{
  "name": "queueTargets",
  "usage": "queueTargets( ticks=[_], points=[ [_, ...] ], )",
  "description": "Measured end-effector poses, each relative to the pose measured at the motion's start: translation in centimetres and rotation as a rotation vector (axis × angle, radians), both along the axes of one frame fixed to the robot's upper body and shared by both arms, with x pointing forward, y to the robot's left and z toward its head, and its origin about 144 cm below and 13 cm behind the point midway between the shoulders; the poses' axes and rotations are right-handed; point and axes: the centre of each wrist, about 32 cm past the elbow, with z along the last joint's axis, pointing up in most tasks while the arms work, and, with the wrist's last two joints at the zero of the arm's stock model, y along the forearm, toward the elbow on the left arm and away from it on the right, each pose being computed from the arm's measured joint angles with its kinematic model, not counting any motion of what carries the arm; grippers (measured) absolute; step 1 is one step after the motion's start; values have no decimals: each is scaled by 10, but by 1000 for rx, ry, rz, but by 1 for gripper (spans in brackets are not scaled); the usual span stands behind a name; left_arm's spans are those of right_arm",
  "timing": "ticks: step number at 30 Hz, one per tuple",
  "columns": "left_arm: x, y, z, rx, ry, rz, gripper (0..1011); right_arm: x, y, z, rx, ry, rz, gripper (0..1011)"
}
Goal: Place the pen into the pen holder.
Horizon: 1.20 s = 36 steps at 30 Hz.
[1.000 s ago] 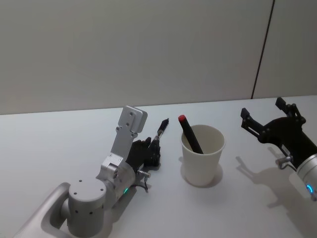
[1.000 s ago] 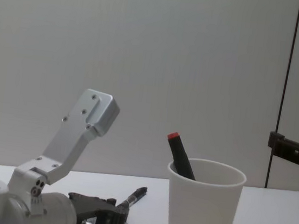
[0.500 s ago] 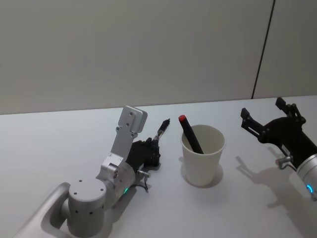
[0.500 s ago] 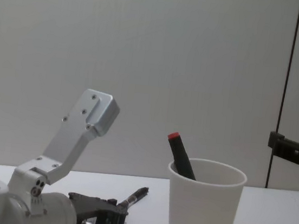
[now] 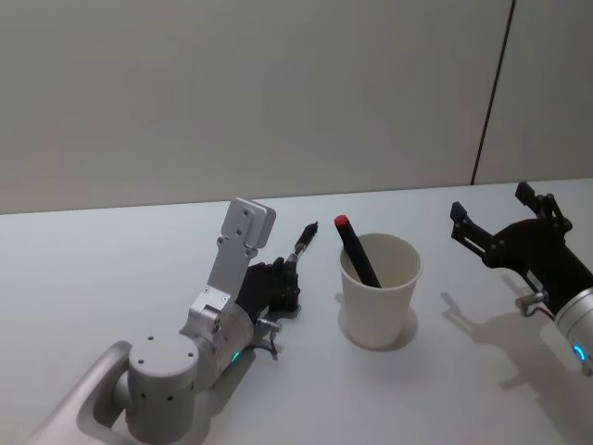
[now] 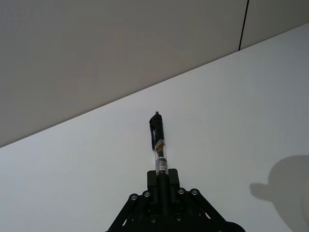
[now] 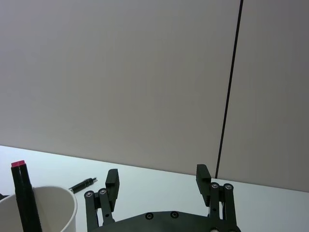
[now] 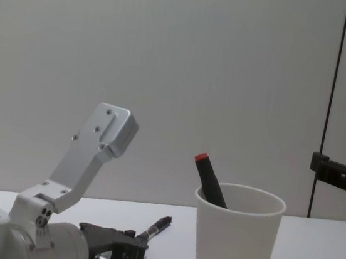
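The left gripper (image 5: 290, 278) sits low on the white surface (image 5: 102, 269), just left of the pen holder (image 5: 380, 292). Its 2 fingers are pinched on the barrel of a black pen (image 5: 304, 238), whose free end points away toward the wall (image 5: 278, 93). The pen holder, a white paper cup, stands upright with 1 black, red-capped marker (image 5: 356, 250) leaning inside against its rim. The right gripper (image 5: 491, 206) hovers to the pen holder's right, well apart from it, fingers spread wide.
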Motion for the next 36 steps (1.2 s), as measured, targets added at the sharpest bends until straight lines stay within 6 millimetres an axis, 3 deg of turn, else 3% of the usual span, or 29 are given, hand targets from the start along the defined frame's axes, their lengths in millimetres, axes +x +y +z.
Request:
queueTargets(
  ticks=[14, 36],
  points=[
    [2, -3, 9, 5, -49, 7, 135, 0, 0, 0, 0, 0, 0, 1001],
    [-7, -14, 69, -76, -368, 55, 135, 0, 0, 0, 0, 0, 0, 1001]
  ],
)
